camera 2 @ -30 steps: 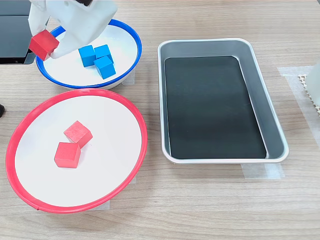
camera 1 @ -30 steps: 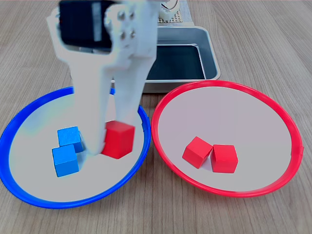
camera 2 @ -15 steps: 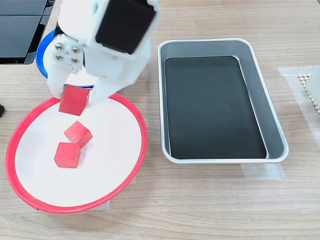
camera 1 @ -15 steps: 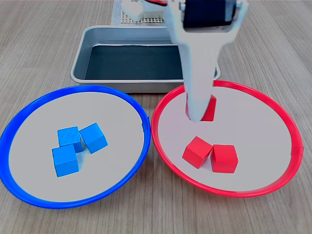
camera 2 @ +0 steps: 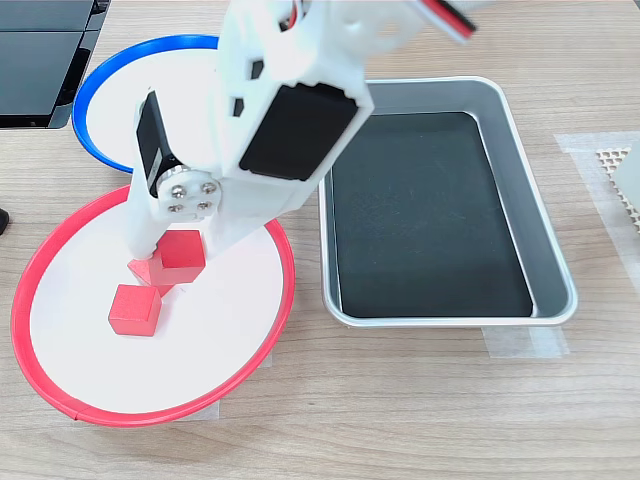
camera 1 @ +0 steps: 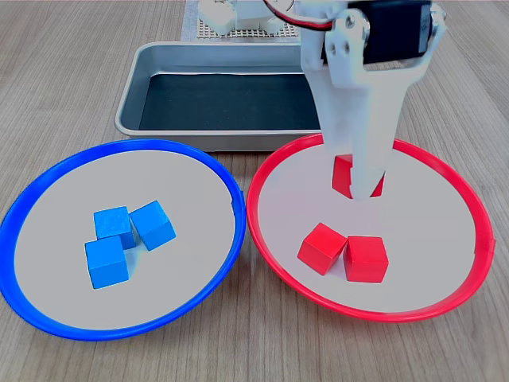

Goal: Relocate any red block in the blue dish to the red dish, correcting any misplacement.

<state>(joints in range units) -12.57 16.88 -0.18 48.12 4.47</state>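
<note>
My gripper (camera 1: 358, 185) hangs low over the back of the red dish (camera 1: 433, 207), shut on a red block (camera 1: 343, 173) that shows between its white fingers. In the second exterior view the same gripper (camera 2: 180, 258) holds the red block (camera 2: 181, 248) just above the red dish (camera 2: 200, 350), close to two other red cubes (camera 2: 133, 308). Those two cubes (camera 1: 322, 247) lie side by side near the dish's front in the first exterior view. The blue dish (camera 1: 183, 199) holds three blue cubes (camera 1: 153, 225) and no red one. My arm hides most of the blue dish (camera 2: 115, 125) in the second exterior view.
A rectangular steel tray (camera 1: 131, 103) with a dark floor stands behind both dishes, and it sits to the right of the dishes in the second exterior view as the steel tray (camera 2: 430, 210). A dark flat object (camera 2: 40, 60) lies at the second exterior view's top left.
The gripper carried the red block out of the blue dish across to the red dish, then lowered it further toward the two red cubes. The blue cubes stayed put.
</note>
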